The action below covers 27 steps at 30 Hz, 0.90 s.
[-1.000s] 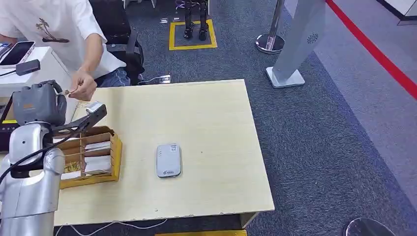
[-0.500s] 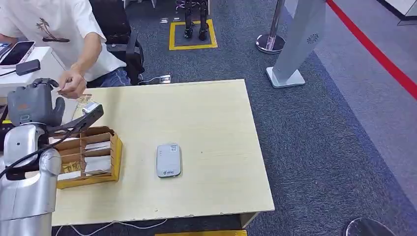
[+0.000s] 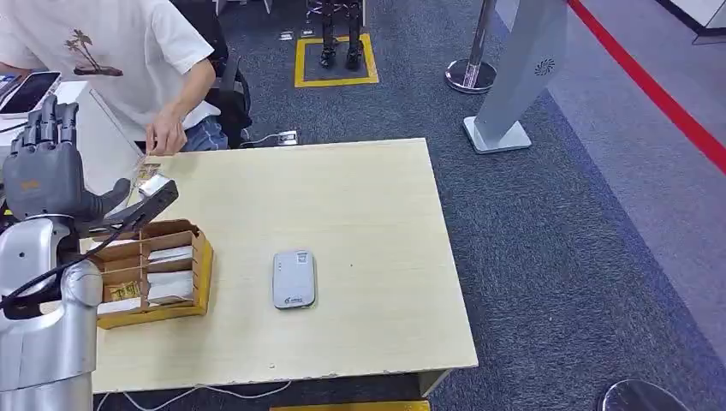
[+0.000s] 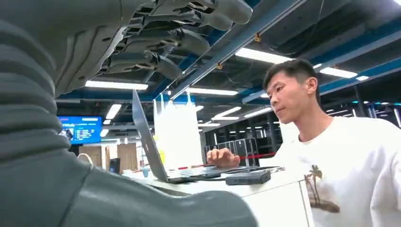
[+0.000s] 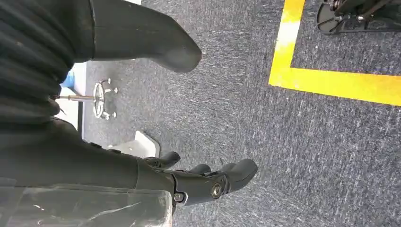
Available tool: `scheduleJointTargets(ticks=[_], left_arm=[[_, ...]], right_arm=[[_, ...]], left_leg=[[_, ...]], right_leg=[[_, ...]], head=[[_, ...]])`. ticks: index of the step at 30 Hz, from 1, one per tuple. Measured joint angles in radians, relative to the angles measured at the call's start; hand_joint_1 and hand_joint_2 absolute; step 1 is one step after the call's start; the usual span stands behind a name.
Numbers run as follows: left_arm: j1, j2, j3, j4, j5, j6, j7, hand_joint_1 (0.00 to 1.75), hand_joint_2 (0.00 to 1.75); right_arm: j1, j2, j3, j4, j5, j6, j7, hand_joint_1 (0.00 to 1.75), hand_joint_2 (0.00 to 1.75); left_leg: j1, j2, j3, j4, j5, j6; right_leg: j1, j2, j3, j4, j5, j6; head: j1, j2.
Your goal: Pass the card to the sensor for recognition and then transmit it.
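My left hand (image 3: 44, 167) is raised at the table's far left, fingers straight up and spread, holding nothing. In the left wrist view, the left hand (image 4: 71, 52) shows the same empty palm. A small card (image 3: 147, 170) with yellow print lies at the table's far left corner, just below a person's hand (image 3: 166, 137). The grey-white sensor (image 3: 294, 278) lies flat mid-table. My right hand (image 5: 85, 156) hangs over carpet with thumb and fingers apart, empty.
A brown cardboard box (image 3: 202, 261) of cards stands on the table's left side, under my left forearm. A person in a white shirt (image 3: 103, 51) sits behind the far left corner beside a white desk (image 3: 94, 111). A grey pillar base (image 3: 496, 133) stands beyond the table.
My left hand has risen from beside the person's hand and straightened its fingers upward. The person's hand left my hand and pulled back; a card now lies at the table's corner.
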<state>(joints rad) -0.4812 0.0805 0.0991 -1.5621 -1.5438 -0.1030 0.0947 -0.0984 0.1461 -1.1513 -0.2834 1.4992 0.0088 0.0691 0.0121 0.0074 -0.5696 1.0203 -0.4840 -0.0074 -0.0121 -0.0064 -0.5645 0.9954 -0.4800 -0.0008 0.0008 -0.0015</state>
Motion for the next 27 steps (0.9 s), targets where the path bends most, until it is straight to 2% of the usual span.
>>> scheduleJointTargets(ticks=[2, 3, 7, 10, 16, 20, 23, 27], left_arm=[[0.005, -0.003, 0.007, -0.007, 0.000, 0.000, -0.002, 0.00, 0.00], [0.005, -0.004, 0.008, -0.008, 0.000, 0.000, -0.004, 0.00, 1.75], [0.011, -0.010, 0.014, -0.019, 0.001, -0.012, -0.024, 0.00, 1.75], [0.037, -0.017, 0.016, -0.044, 0.034, -0.069, -0.067, 0.00, 1.75], [0.110, -0.021, 0.014, -0.099, 0.101, -0.122, -0.085, 0.00, 1.75], [0.212, 0.001, -0.018, -0.162, 0.205, -0.159, -0.099, 0.00, 1.75], [0.321, 0.039, -0.056, -0.230, 0.289, -0.166, -0.084, 0.00, 1.75], [0.421, 0.089, -0.090, -0.308, 0.325, -0.169, -0.066, 0.00, 1.75]], right_arm=[[0.000, 0.000, 0.000, 0.000, 0.000, 0.000, 0.000, 0.00, 1.75], [0.000, 0.000, 0.000, 0.000, 0.000, 0.000, 0.000, 0.00, 1.75], [0.000, 0.000, -0.001, 0.000, -0.004, 0.000, 0.000, 0.00, 1.75], [0.000, 0.000, -0.008, 0.000, -0.019, 0.001, -0.002, 0.00, 1.75], [0.000, 0.000, -0.021, 0.000, -0.025, 0.002, -0.005, 0.00, 1.75], [0.001, 0.000, -0.031, 0.000, -0.044, 0.000, -0.005, 0.00, 1.75], [0.001, 0.000, -0.042, 0.000, -0.058, -0.003, -0.009, 0.00, 1.75], [0.003, 0.000, -0.052, 0.000, -0.063, -0.005, -0.009, 0.00, 1.75]], left_leg=[[0.000, 0.000, 0.000, 0.000, 0.000, 0.000], [0.000, 0.000, 0.000, 0.000, 0.000, 0.000], [0.000, 0.000, 0.000, 0.000, 0.000, 0.000], [0.000, 0.000, 0.000, 0.000, 0.000, 0.000], [0.000, 0.001, 0.000, 0.000, 0.000, 0.000], [0.000, 0.002, 0.000, 0.000, -0.001, 0.000], [0.000, 0.003, 0.000, -0.001, -0.002, -0.001], [0.000, 0.003, 0.000, -0.001, -0.002, -0.001]], right_leg=[[0.000, 0.000, 0.000, 0.000, 0.000, 0.000], [0.000, 0.000, 0.000, 0.000, 0.000, 0.000], [0.000, 0.000, 0.000, 0.000, 0.000, 0.000], [0.000, 0.000, 0.000, 0.000, 0.000, 0.000], [0.000, 0.001, 0.000, 0.000, 0.000, 0.000], [0.000, 0.002, -0.001, 0.000, 0.000, 0.000], [0.000, 0.003, -0.001, 0.000, -0.001, 0.000], [0.000, 0.003, -0.002, 0.000, -0.002, 0.000]], head=[[0.000, 0.000], [0.000, 0.000], [0.000, 0.000], [0.000, 0.000], [0.000, 0.000], [0.000, 0.000], [0.000, 0.000], [0.000, 0.000]])
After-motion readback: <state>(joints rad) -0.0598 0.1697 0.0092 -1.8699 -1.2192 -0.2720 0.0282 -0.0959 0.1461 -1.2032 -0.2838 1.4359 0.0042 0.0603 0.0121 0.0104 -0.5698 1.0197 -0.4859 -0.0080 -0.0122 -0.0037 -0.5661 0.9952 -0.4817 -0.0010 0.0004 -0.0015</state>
